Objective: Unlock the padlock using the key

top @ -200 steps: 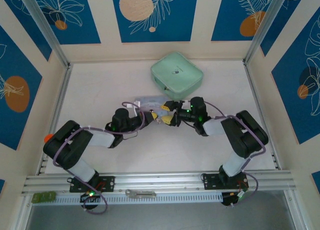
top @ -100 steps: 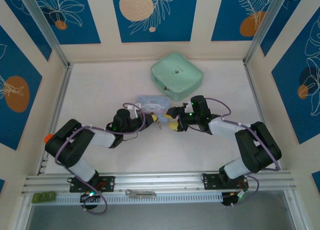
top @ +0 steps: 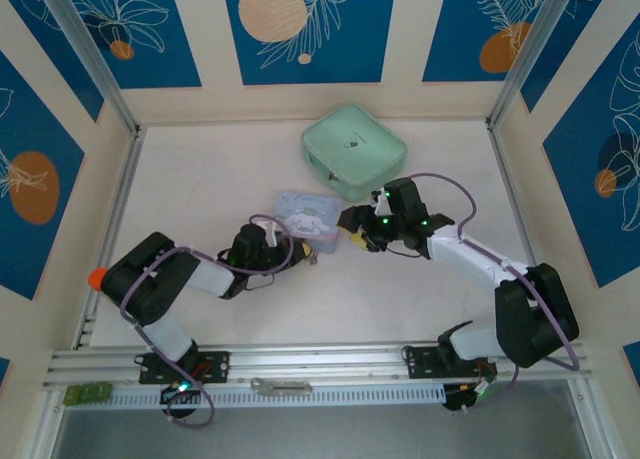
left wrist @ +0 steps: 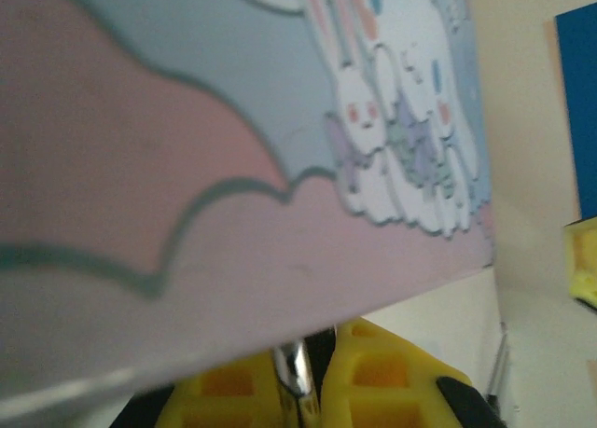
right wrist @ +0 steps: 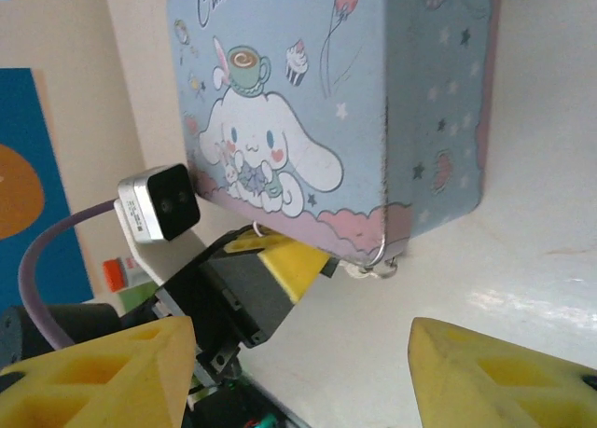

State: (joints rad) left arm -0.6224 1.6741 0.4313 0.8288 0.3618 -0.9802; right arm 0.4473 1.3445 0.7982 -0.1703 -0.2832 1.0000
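The key [left wrist: 293, 377], a thin silvery sliver, sits pinched between the yellow fingers [left wrist: 382, 377] of my left gripper [left wrist: 306, 358], its tip right up against the wall of the tin box [left wrist: 233, 167] just ahead. I cannot make out the padlock. I judge it hangs at the small wire hasp [right wrist: 378, 260] on the tin's lower corner, just ahead of my right gripper [right wrist: 298, 372], whose jaws stand wide apart and empty. This looks like the lining-up step: next my left gripper opens and lets go. Bare table [top: 400, 289] lies behind both grippers, and a green case [top: 355, 149] sits near the tin's far side.
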